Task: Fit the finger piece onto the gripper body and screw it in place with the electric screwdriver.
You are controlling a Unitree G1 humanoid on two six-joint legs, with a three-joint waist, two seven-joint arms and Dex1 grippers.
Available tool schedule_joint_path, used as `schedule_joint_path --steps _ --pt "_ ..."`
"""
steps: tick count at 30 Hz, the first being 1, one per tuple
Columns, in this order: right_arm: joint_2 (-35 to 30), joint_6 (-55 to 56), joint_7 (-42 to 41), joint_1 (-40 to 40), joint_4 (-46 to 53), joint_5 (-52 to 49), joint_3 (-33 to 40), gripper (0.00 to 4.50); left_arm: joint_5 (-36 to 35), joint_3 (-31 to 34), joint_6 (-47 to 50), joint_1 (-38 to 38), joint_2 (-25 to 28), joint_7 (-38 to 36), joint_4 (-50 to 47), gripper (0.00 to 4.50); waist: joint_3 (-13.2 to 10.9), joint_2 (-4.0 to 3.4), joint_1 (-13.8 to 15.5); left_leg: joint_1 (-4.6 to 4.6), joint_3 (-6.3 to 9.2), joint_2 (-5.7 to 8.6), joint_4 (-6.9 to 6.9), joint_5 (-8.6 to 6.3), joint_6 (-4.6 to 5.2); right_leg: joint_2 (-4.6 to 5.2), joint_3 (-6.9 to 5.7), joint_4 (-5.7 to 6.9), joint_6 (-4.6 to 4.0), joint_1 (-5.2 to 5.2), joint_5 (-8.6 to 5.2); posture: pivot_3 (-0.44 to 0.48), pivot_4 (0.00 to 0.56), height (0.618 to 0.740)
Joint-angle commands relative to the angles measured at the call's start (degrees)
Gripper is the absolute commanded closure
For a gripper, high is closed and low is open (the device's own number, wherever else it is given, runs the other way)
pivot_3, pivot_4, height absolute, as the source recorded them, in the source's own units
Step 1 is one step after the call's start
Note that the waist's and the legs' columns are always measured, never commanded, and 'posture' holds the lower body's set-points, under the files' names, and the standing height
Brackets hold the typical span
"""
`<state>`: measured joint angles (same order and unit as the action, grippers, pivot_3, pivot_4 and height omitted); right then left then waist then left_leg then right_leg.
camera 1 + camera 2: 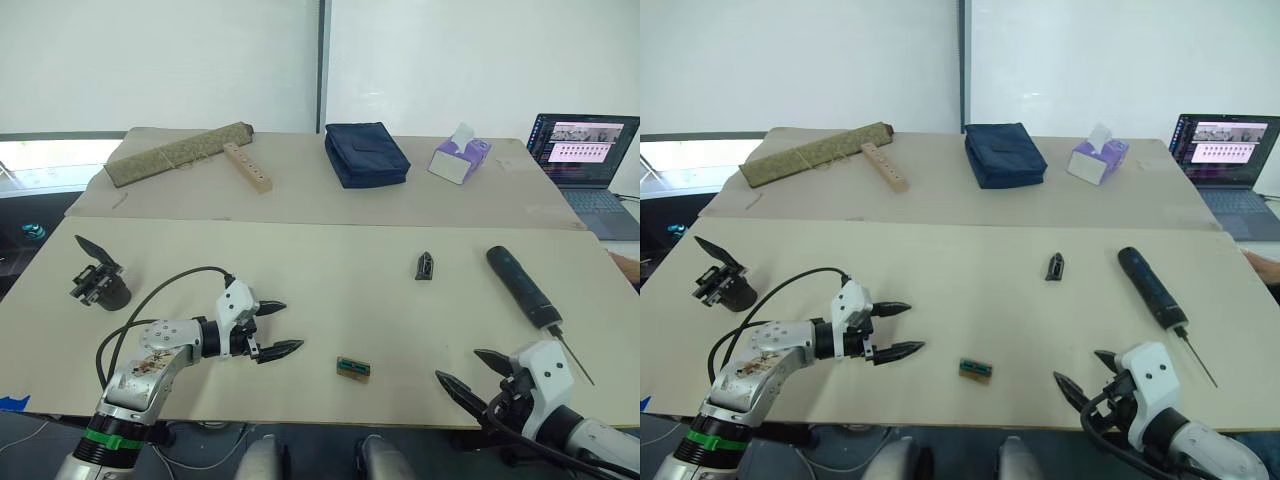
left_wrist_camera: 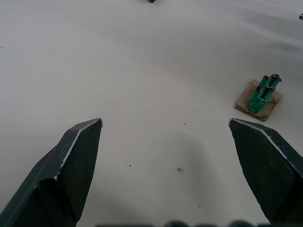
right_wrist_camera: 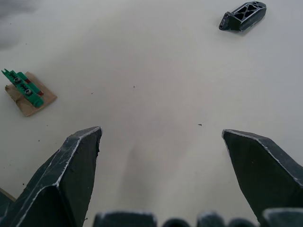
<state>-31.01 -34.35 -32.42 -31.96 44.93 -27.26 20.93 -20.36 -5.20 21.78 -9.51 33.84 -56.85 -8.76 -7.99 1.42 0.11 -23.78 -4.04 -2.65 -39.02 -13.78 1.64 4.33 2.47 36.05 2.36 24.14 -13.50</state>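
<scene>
On the near table (image 1: 330, 290), the finger piece (image 1: 424, 265) lies right of centre, its long axis running roughly near-to-far with only a slight lean. Which end is its pointed one cannot be told from the head views. The right wrist view shows it apart from everything else, ahead of that gripper.

Well to its right rests the electric screwdriver (image 1: 523, 285), long axis diagonal: the rounded black end sits farther back and to the left, while the thin metal bit points toward the near right edge of the table.

Far over at the left edge stands the gripper body (image 1: 98, 283), with its pointed black finger aimed up and to the left.

A small green-and-brown block (image 1: 353, 368) sits near the front edge, between the 2 arms.

The left gripper (image 1: 273, 329) hovers low over the table left of the block, its 2 fingers spread wide with nothing between them. The right gripper (image 1: 472, 375) is at the near right, just short of the screwdriver's bit, likewise splayed and empty.
</scene>
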Motion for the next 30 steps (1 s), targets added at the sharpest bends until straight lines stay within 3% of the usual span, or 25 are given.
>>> schedule_joint_path --steps 1,8,13,17,22,30 --pt "-0.7 2.5 -0.5 1.5 0.1 0.3 0.9 0.01 -1.1 2.2 -0.1 -0.5 -1.1 2.3 -1.3 0.0 0.0 0.0 0.0 0.0 0.0 0.0 0.0 0.0 0.0 0.0 0.0 0.0 0.0 0.0 0.0 0.0 0.15 0.738" --pt "-7.0 1.1 -4.3 10.9 -2.9 -0.8 -1.0 0.01 -1.3 7.7 1.0 7.3 -4.6 11.8 -7.0 0.0 0.0 0.04 -0.7 0.04 0.0 0.01 0.02 0.0 0.0 -0.03 0.05 0.0 0.14 -0.02 0.08 0.0 0.15 0.738" --pt "-13.8 -6.2 -12.0 30.7 -6.3 -10.4 -7.6 0.01 -5.2 22.2 0.6 24.6 -8.8 20.9 -16.2 0.0 -0.1 0.21 -2.6 0.12 -0.04 -0.15 0.07 0.0 0.0 -0.06 0.14 0.02 0.03 -0.02 0.14 0.0 0.15 0.738" --pt "-15.0 -6.9 -16.0 40.3 -9.8 -11.9 -13.2 0.01 -6.2 30.1 -0.5 29.0 -12.9 27.7 -15.9 0.0 -0.3 0.42 -0.4 0.27 0.13 -0.14 0.15 0.0 0.0 -0.14 -0.14 0.02 -0.15 -0.04 -0.01 0.0 0.15 0.738" --pt "-12.9 -7.6 -18.6 50.7 -13.4 -12.6 -18.8 0.01 -2.5 40.2 -6.1 26.0 -13.1 36.3 -3.0 0.0 -0.3 0.5 0.2 0.25 0.01 -0.08 0.1 0.0 0.0 -0.01 -0.12 0.01 -0.27 -0.06 0.02 0.0 0.15 0.738" --pt "-14.0 -6.8 -18.8 49.9 -13.9 -11.5 -18.8 0.01 2.9 38.6 -11.7 11.1 -4.1 37.6 18.4 0.0 -0.2 0.71 0.6 0.04 -0.06 -0.1 0.07 0.04 -0.07 0.1 -0.2 -0.05 -0.22 0.0 0.1 0.0 0.15 0.738"
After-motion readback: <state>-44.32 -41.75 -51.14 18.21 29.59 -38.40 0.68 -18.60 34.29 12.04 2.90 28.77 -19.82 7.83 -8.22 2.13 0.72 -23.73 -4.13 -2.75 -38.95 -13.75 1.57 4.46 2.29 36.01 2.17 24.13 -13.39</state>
